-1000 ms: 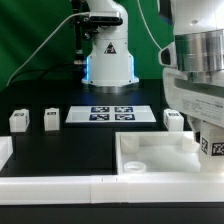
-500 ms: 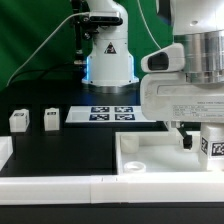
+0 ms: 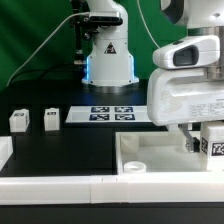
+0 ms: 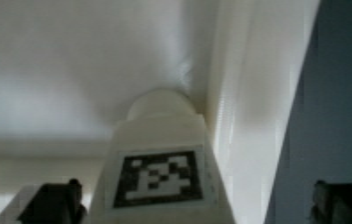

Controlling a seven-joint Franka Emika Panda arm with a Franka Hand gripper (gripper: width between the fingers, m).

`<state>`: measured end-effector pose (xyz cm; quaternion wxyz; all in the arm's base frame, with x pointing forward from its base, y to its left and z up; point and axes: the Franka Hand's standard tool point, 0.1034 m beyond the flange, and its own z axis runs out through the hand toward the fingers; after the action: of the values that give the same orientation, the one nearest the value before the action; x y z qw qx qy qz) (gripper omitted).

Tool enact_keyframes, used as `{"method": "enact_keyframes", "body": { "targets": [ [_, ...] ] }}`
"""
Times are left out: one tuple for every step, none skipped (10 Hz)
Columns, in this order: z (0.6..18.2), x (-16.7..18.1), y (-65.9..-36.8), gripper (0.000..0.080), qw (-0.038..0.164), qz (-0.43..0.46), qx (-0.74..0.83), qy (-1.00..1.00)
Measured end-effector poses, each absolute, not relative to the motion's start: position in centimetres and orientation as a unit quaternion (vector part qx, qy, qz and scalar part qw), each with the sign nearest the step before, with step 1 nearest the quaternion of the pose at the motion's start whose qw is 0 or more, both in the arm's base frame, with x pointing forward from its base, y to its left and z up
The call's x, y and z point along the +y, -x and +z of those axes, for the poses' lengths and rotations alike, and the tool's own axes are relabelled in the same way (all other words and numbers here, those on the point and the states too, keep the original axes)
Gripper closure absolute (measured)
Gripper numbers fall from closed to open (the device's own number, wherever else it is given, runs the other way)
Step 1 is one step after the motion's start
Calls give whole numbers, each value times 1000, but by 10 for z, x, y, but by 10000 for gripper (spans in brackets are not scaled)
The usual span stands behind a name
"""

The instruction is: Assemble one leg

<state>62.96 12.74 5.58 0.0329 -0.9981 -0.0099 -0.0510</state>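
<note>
Over the desk's [image 3: 70, 145] right part in the exterior view, the gripper [image 3: 205, 143] is open around a leg [image 3: 213, 140], standing upright in the white tray [image 3: 140, 150]. Only the wrist view shows the leg's [image 4: 162, 150] long axis running away from the camera beside the tray's rim, with little room. Two more legs [image 3: 18, 120] stand near the left edge.
</note>
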Motion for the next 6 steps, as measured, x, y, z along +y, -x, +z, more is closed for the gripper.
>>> {"method": "enact_keyframes", "body": {
  "targets": [
    [56,127,-630,173,33,-51,-7,998],
    [55,128,-629,350,36,-49,32,998],
    [55,123,-629,486,36,-46,94,994],
    [53,119,-629,486,36,-43,134,989],
    [53,118,-630,524,41,-39,206,977],
    [53,117,-631,525,42,-28,269,962]
  ]
}}
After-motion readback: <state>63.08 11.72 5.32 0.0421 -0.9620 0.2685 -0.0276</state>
